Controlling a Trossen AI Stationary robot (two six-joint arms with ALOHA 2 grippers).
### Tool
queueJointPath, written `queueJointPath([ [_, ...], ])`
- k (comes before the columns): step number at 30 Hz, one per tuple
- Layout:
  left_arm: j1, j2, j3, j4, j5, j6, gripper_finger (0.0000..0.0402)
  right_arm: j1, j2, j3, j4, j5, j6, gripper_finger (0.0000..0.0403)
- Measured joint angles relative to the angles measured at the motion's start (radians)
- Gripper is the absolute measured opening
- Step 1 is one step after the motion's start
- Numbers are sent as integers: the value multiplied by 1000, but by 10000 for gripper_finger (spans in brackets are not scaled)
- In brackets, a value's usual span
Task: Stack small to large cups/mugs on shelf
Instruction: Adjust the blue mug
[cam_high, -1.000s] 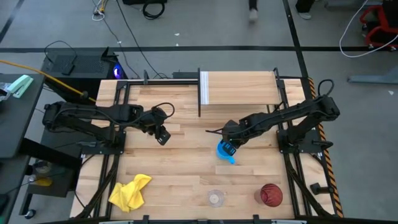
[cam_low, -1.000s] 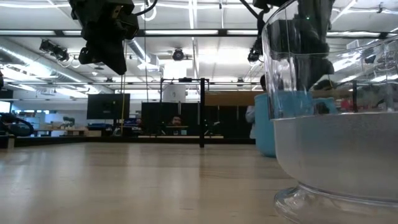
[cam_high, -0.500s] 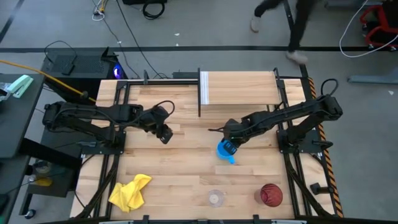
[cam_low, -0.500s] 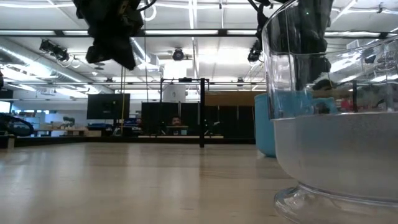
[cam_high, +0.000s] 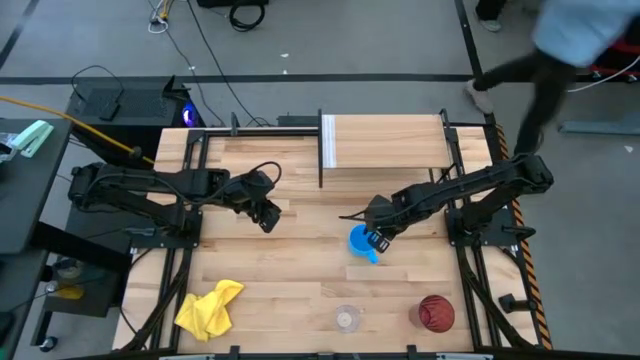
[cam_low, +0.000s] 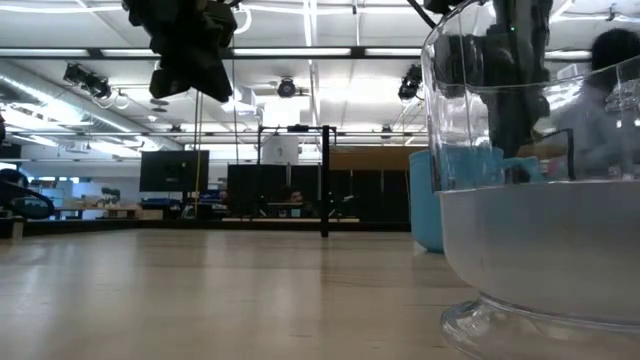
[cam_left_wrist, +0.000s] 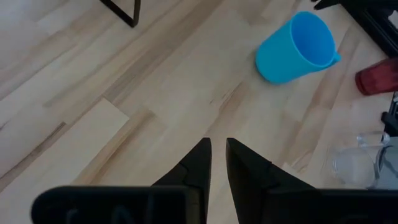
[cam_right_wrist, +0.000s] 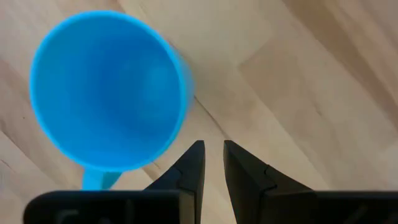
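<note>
The blue mug stands upright on its base mid-table; it also shows in the right wrist view and the left wrist view. My right gripper hovers just right of it, slightly open and empty, with its fingertips beside the mug's outer wall and apart from it. The clear cup and the red tumbler stand near the front edge. The shelf stands at the far side. My left gripper hangs slightly open above the bare table, left of centre.
A yellow cloth lies at the near left. The shelf's black upright stands at its left end. In the low view the clear cup fills the right foreground. A person walks past beyond the table's far right corner.
My right gripper has moved only slightly to the right and is still at the blue mug. My left gripper has shifted a little to the right and upward. The mug has stayed in place.
</note>
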Motion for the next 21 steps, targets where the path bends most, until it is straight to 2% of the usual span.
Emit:
queueJointPath([
  [11, -40, 20, -30, 59, -27, -20, 61, 0, 3, -89, 280, -83, 39, 66],
  [16, -75, 105, -48, 142, -26, -35, 61, -2, 5, -89, 338, -84, 38, 66],
  [21, -115, 237, -48, 345, 2, -54, 68, -3, 5, -89, 380, -84, 35, 66],
])
